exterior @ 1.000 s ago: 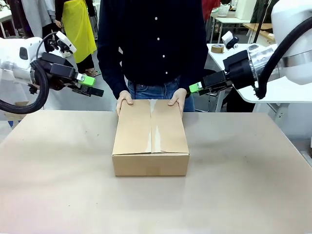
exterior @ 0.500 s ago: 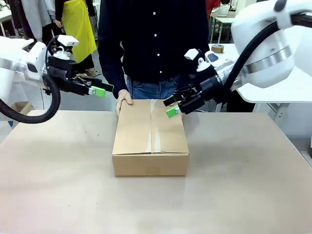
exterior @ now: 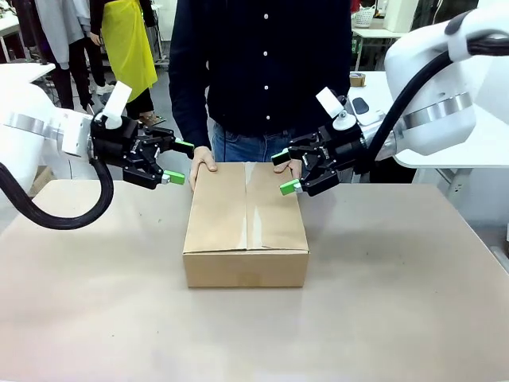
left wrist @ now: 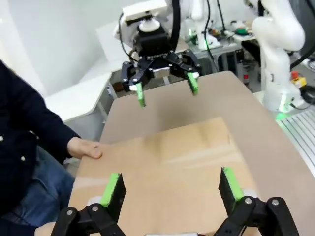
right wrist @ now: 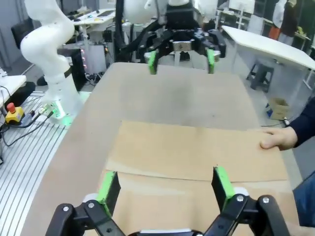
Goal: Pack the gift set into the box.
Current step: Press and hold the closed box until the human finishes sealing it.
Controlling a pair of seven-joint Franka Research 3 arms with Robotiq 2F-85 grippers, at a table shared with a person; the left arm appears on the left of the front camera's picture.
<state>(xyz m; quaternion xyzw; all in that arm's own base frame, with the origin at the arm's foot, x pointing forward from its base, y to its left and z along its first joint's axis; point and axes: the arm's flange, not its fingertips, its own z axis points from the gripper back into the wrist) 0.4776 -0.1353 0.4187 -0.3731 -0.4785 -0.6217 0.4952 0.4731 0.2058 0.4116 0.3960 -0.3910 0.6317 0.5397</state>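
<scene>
The box [exterior: 246, 231], plain brown cardboard, is set flat at the middle of the table [exterior: 398, 318], its top flaps shut along a central seam.

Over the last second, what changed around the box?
Both arms swung in: the left gripper and right gripper moved from out at the sides to flank the box at its far end, open, facing each other. Nothing gripped. Box and the person's hand stayed put.
</scene>
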